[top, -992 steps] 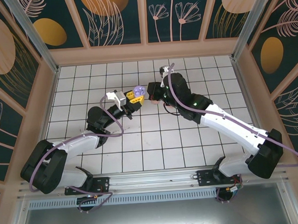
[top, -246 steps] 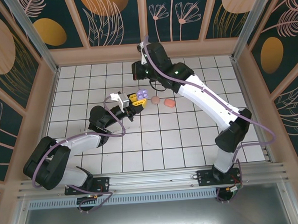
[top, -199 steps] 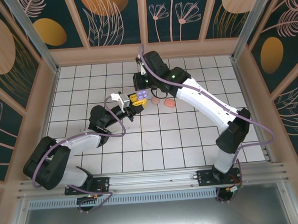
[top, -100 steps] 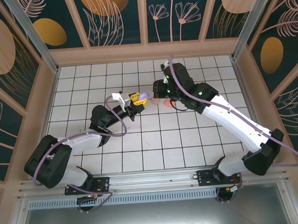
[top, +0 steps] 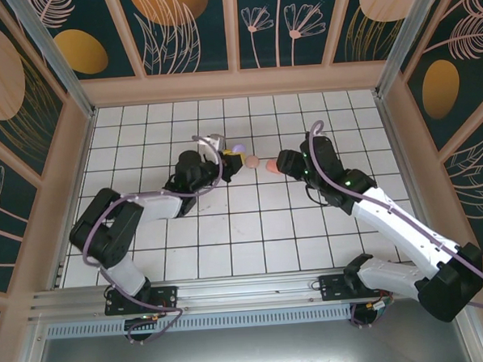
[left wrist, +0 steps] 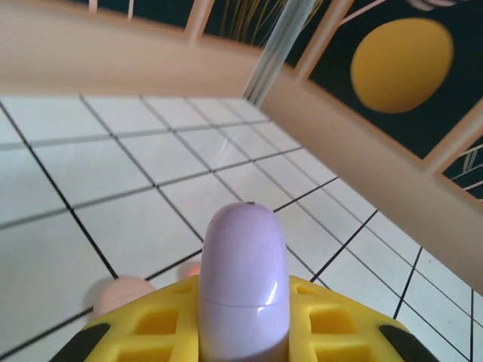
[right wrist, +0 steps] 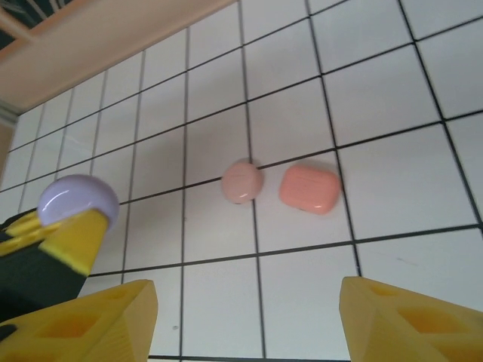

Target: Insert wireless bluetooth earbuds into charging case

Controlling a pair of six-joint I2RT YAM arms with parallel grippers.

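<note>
Top view: left claw (top: 228, 160) clenched on lilac case (top: 238, 151), held over white tiled desk (top: 252, 229); pink case (top: 253, 160) just beside; coral case (top: 268, 166) next, close against right claw (top: 283, 160).

Left wrist view: lilac case (left wrist: 244, 290) gripped between yellow fingers (left wrist: 158, 324), rounded end sticking out past them; pink case (left wrist: 124, 296) on tile beyond, lower left.

Right wrist view: right claw (right wrist: 249, 324) released, fingers (right wrist: 411, 320) far apart, nothing between; pink case (right wrist: 242, 182) and coral case (right wrist: 309, 188) side by side on desk, near but apart; lilac case (right wrist: 78, 202) in left claw (right wrist: 64, 241) at left.
</note>
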